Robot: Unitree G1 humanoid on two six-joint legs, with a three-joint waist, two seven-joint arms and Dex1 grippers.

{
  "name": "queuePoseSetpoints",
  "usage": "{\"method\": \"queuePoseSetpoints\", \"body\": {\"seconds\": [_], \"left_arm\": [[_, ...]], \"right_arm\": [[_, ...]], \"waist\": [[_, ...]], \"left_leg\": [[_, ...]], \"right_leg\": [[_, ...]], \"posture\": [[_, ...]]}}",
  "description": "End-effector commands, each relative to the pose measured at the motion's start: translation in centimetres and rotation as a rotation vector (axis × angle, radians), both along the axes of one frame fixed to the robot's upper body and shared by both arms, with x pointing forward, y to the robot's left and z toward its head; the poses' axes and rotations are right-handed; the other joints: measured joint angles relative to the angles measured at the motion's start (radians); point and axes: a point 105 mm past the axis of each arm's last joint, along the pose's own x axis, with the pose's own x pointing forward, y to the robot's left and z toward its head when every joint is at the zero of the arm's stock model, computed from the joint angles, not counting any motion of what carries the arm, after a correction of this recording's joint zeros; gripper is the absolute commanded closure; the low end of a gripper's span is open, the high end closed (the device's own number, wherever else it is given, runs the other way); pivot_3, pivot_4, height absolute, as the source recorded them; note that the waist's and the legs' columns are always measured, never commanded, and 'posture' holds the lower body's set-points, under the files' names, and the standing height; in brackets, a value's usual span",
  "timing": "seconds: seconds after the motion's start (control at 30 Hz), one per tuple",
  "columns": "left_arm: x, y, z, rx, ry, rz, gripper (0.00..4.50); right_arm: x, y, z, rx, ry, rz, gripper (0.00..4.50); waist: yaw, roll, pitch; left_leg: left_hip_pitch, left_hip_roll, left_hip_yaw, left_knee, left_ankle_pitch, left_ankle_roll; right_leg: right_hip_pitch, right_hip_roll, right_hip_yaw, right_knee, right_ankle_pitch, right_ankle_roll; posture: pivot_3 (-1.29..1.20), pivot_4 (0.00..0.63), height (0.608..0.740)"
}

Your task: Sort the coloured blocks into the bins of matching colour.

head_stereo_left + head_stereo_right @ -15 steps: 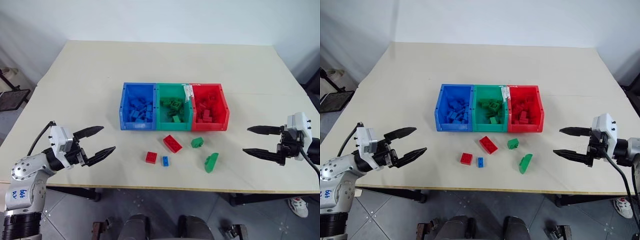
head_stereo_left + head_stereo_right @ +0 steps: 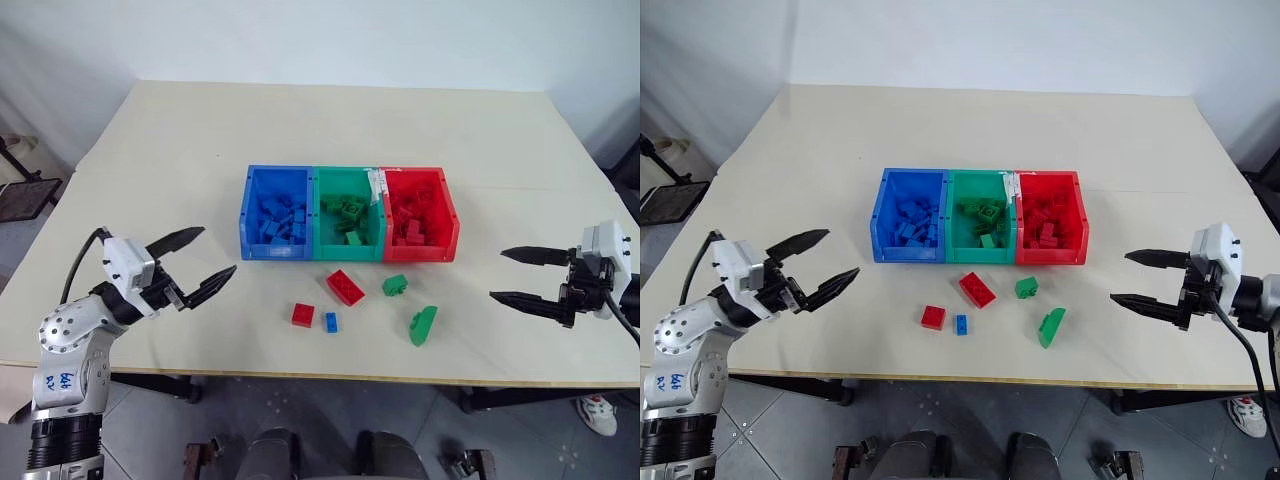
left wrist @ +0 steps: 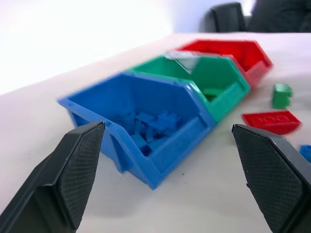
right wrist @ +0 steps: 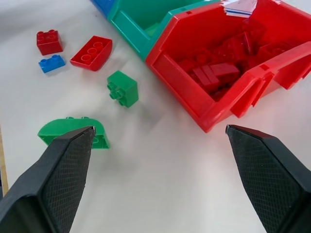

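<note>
- The left gripper hovers over the cream table with its two black fingers spread wide, holding nothing and touching nothing.
- The right gripper hangs over the table's opposite side, fingers equally wide, also empty.
- Between the two grippers stand the joined bins: blue bin nearest the left gripper, green bin in the middle, red bin nearest the right one, each holding blocks.
- Five loose blocks lie just in front of the bins: a small red block, a tiny blue block, an oblong red block, a green block, and a curved green block closest to the right gripper.
</note>
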Motion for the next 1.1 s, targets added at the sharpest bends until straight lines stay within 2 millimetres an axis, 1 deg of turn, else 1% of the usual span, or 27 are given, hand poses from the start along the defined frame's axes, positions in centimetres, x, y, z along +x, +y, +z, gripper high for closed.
{"method": "queuePoseSetpoints", "body": {"seconds": [0.03, 0.13, 0.2, 0.23, 0.27, 0.37, 0.4, 0.47, 0.53, 0.63, 0.7, 0.77, 0.9, 1.03, 1.1], "left_arm": [[-0.7, -2.1, -0.8, -0.028, 0.192, -0.163, 0.04], [-0.3, -2.4, -1.8, -0.008, 0.308, -0.160, 0.04], [-0.4, -2.9, -1.8, 0.029, 0.253, -0.188, 0.04], [-0.5, -3.1, -1.8, 0.037, 0.246, -0.199, 0.04], [-0.6, -3.1, -2.1, 0.033, 0.276, -0.212, 0.04], [-0.4, -3.5, -2.0, 0.021, 0.267, -0.247, 0.04], [-0.5, -3.7, -1.7, -0.011, 0.244, -0.273, 0.04], [-0.4, -3.6, -1.0, -0.054, 0.197, -0.290, 0.04], [-0.4, -3.5, -1.1, -0.045, 0.199, -0.289, 0.04], [-1.1, -3.0, -1.4, -0.018, 0.210, -0.319, 0.04], [-2.1, -2.2, -1.3, -0.027, 0.199, -0.339, 0.04], [-3.1, -1.2, -1.6, -0.022, 0.210, -0.345, 0.04], [-4.9, 0.0, -2.8, 0.032, 0.246, -0.369, 0.04], [-5.3, 1.0, -2.9, 0.037, 0.210, -0.359, 0.04], [-5.5, 1.5, -3.0, 0.050, 0.209, -0.350, 0.04]], "right_arm": [[-0.8, -0.9, 1.6, -0.011, -0.045, -0.028, 0.00], [-1.9, -1.6, 1.4, -0.034, -0.017, -0.042, 0.00], [-3.1, -2.5, 1.0, -0.071, 0.020, -0.050, 0.00], [-3.5, -2.7, 0.9, -0.083, 0.031, -0.052, 0.00], [-3.8, -3.0, 0.8, -0.095, 0.044, -0.059, 0.00], [-4.2, -3.3, 0.6, -0.112, 0.072, -0.075, 0.00], [-4.2, -3.3, 0.4, -0.118, 0.079, -0.081, 0.00], [-4.1, -2.9, 0.1, -0.117, 0.084, -0.081, 0.00], [-4.1, -2.6, -0.1, -0.116, 0.094, -0.080, 0.00], [-4.0, -1.6, -0.8, -0.103, 0.110, -0.056, 0.00], [-3.7, -0.1, -1.8, -0.099, 0.122, -0.017, 0.00], [-3.0, 1.5, -3.0, -0.120, 0.132, 0.023, 0.00], [-1.6, 3.7, -4.1, -0.173, 0.120, 0.104, 0.00], [-0.3, 5.4, -4.3, -0.230, 0.084, 0.196, 0.00], [0.5, 6.2, -3.9, -0.239, 0.057, 0.237, 0.00]], "waist": [[0.002, 0.000, 0.000], [0.002, 0.000, 0.000], [0.002, 0.000, 0.000], [0.001, 0.000, 0.000], [0.001, 0.000, 0.000], [-0.001, 0.000, 0.000], [-0.002, 0.000, 0.000], [-0.002, 0.001, 0.000], [-0.003, 0.000, 0.000], [-0.001, 0.000, 0.000], [-0.001, 0.000, 0.000], [-0.006, 0.000, 0.000], [-0.012, 0.002, 0.001], [-0.007, 0.002, 0.001], [-0.007, 0.002, 0.001]], "left_leg": [[0.000, 0.000, 0.000, 0.000, 0.000, 0.000], [0.000, 0.000, -0.001, 0.000, 0.000, 0.000], [0.000, 0.000, -0.001, 0.000, 0.000, 0.000], [0.000, 0.000, -0.001, 0.000, 0.000, 0.000], [0.000, 0.000, -0.001, 0.000, 0.000, 0.000], [0.000, 0.000, 0.000, 0.000, 0.000, 0.000], [0.000, 0.001, 0.000, 0.000, 0.000, 0.000], [0.000, 0.001, 0.000, 0.000, 0.000, 0.000], [0.000, 0.001, 0.001, 0.000, 0.000, 0.000], [0.000, 0.001, 0.001, 0.000, 0.000, 0.000], [0.000, 0.001, 0.000, 0.000, 0.000, 0.000], [0.001, 0.002, 0.000, 0.000, -0.001, 0.000], [0.000, 0.002, 0.001, 0.000, -0.001, -0.001], [0.000, 0.002, -0.001, 0.000, -0.001, -0.001], [0.000, 0.001, -0.001, 0.000, -0.001, -0.001]], "right_leg": [[0.000, 0.000, 0.000, 0.000, 0.000, 0.000], [0.000, 0.000, 0.001, 0.001, 0.000, 0.000], [0.000, 0.000, 0.001, 0.000, 0.000, 0.000], [0.000, 0.000, 0.001, 0.000, 0.000, 0.000], [0.000, 0.000, 0.001, 0.000, 0.000, 0.000], [0.001, 0.000, 0.001, -0.001, 0.000, 0.000], [0.001, 0.000, 0.002, -0.001, 0.000, 0.000], [0.000, 0.000, 0.002, -0.001, 0.000, 0.000], [0.000, 0.000, 0.002, -0.001, 0.000, 0.000], [0.000, 0.000, 0.002, -0.001, 0.000, 0.000], [0.000, 0.000, 0.002, -0.001, 0.000, 0.000], [0.000, 0.000, 0.002, -0.001, 0.000, 0.000], [0.000, 0.000, 0.002, -0.001, 0.000, 0.000], [-0.001, -0.001, 0.002, -0.001, 0.000, -0.001], [-0.001, -0.001, 0.002, -0.001, 0.000, -0.001]], "posture": [[0.00, 0.150, 0.740], [0.00, 0.150, 0.740], [0.00, 0.150, 0.740], [0.00, 0.150, 0.740], [0.00, 0.150, 0.740], [0.00, 0.150, 0.740], [0.00, 0.150, 0.740], [0.00, 0.150, 0.740], [0.00, 0.150, 0.740], [0.00, 0.150, 0.740], [0.00, 0.150, 0.740], [0.00, 0.150, 0.740], [0.00, 0.150, 0.740], [0.00, 0.150, 0.740], [0.00, 0.150, 0.740]]}}
